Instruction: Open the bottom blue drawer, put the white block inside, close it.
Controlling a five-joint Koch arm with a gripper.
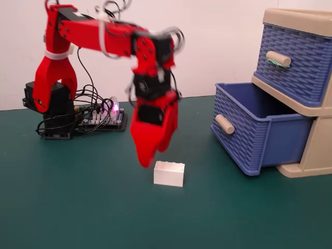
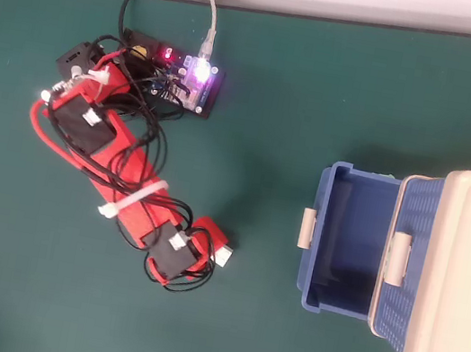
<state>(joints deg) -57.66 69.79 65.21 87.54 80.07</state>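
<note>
The white block [image 1: 169, 174] lies on the green mat, studs up. My red gripper [image 1: 156, 157] points straight down just above it and a little to its left in the fixed view, jaws slightly apart and open, holding nothing. In the overhead view the gripper [image 2: 211, 241] covers most of the block, and only a white corner [image 2: 224, 253] shows. The bottom blue drawer [image 1: 248, 139] stands pulled out to the left, with its plain beige handle [image 1: 224, 124] facing the arm and its inside [image 2: 344, 241] bare.
Above the open drawer, the shut upper drawer [image 1: 295, 62] has green tape on its handle [image 1: 278, 58], in a beige frame [image 2: 463, 280]. A lit controller board [image 1: 106, 116] with cables sits beside the arm's base [image 1: 49, 106] at the back left.
</note>
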